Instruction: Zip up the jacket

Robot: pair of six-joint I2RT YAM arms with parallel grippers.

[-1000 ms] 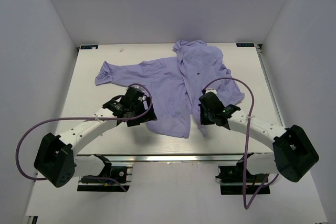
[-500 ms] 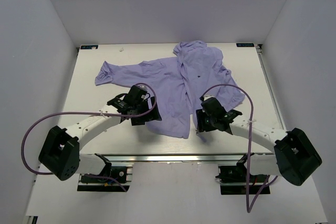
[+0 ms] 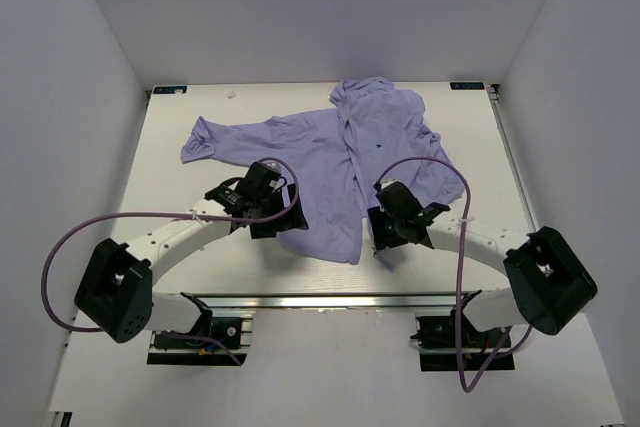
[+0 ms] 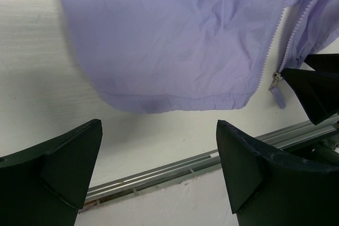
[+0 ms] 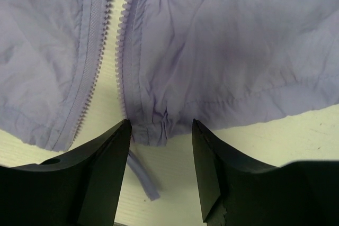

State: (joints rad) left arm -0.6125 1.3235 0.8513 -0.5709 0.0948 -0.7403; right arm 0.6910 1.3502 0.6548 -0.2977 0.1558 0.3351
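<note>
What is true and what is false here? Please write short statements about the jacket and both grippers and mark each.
1. The jacket lies on the table with the zipper open at its lower end. True.
2. The left gripper is shut on the hem. False: it is open and holds nothing.
3. The right gripper is open, at the hem beside the zipper. True.
4. The hem lies at the far side of the table. False: it lies at the near edge.

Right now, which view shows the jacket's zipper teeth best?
Right wrist: both unjoined rows of zipper teeth fill the close-up. Left wrist shows them at its right edge, with the pull; top external only a faint line down the jacket.
</note>
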